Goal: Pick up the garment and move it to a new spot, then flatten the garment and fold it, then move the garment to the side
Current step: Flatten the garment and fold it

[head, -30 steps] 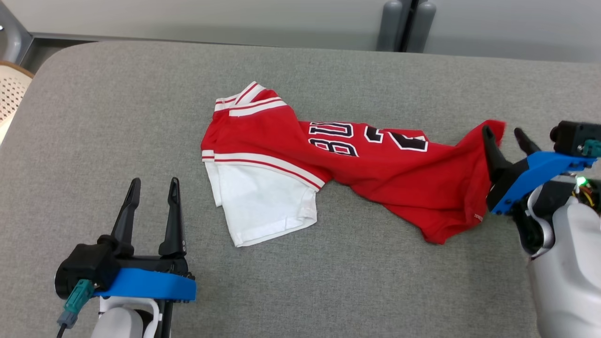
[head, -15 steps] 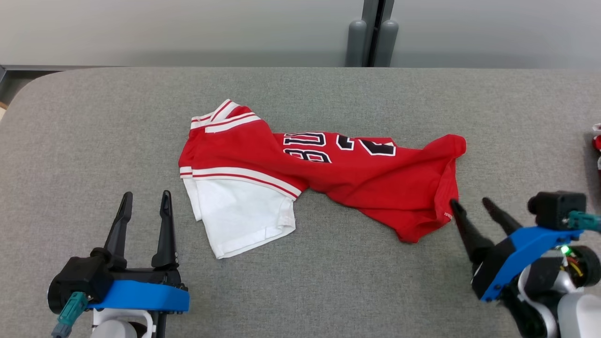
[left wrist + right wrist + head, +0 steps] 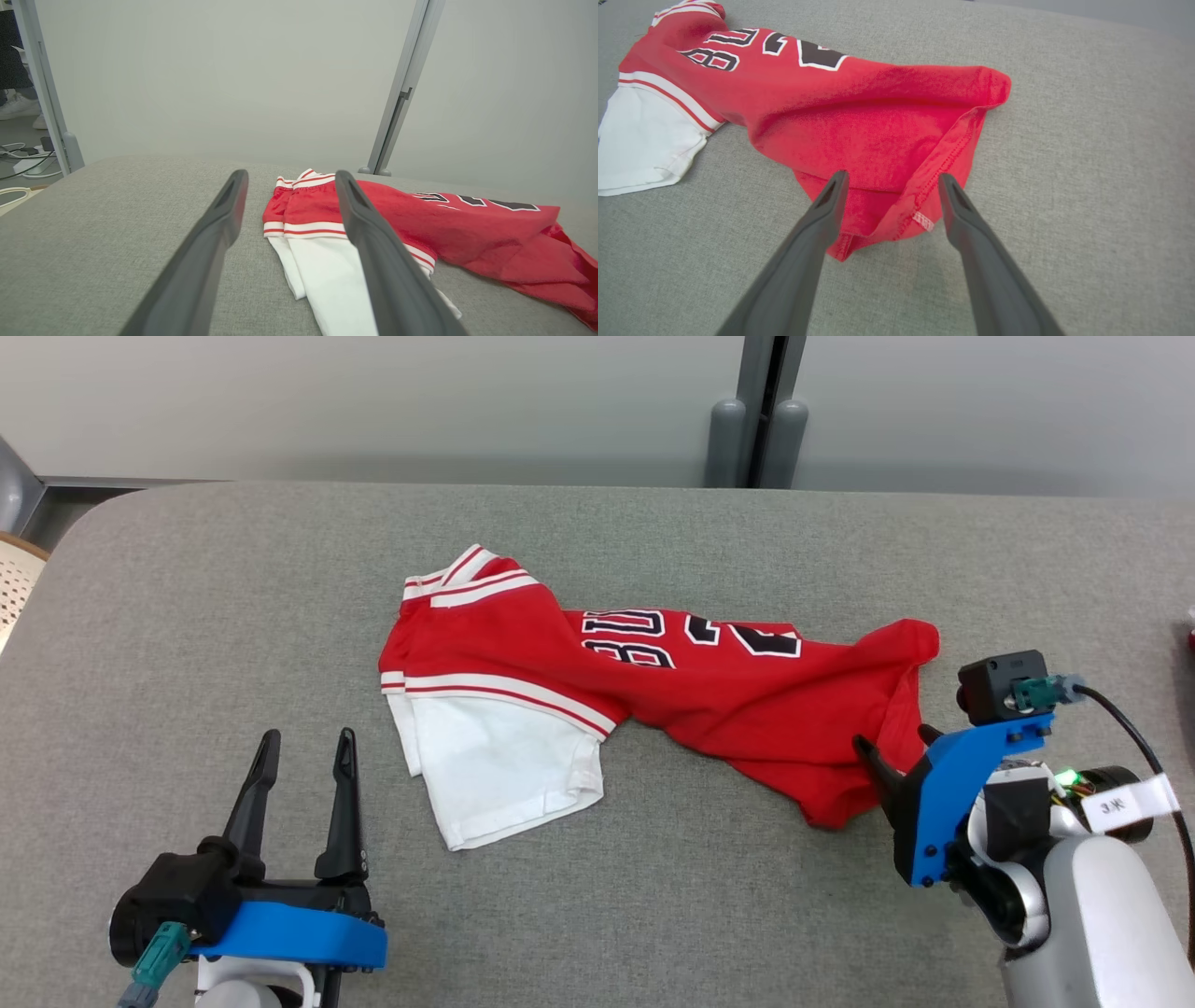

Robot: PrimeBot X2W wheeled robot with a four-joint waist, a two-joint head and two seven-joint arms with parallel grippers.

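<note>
Red jersey (image 3: 709,700) crumpled mid-counter (image 3: 187,616), long axis left-right, white part (image 3: 504,765) at left end. Right end effector (image 3: 892,737) wide, empty, tips astride hem corner (image 3: 878,224) at right end: nearer arm. Left end effector (image 3: 309,735) wide, empty, apart from white part. Probably pinch hem next.

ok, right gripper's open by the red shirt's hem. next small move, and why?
Probably nudge the right gripper forward and down, so the hem sits deeper between its fingers before closing. Its jaws stand open astride the near corner of the garment, gripping nothing, and the cloth lies crumpled.
</note>
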